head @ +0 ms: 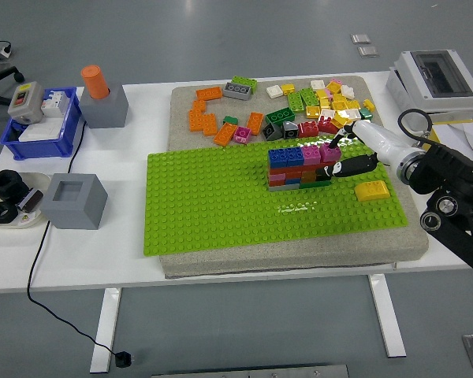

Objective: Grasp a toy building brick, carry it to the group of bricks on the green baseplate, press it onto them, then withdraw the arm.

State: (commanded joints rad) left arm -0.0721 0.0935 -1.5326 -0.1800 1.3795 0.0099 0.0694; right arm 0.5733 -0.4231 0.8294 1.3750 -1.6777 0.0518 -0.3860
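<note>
Right robot hand (337, 154) has one fingertip pressing on the pink plastic brick (329, 153) atop the stacked brick cluster (299, 167) on the green studded baseplate (221, 201); pressing looks nearly done, withdrawal left.

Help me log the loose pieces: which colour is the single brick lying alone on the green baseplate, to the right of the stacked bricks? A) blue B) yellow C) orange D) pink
B: the lone brick on the green baseplate, right of the stacked bricks and near the right hand, is yellow.
</note>
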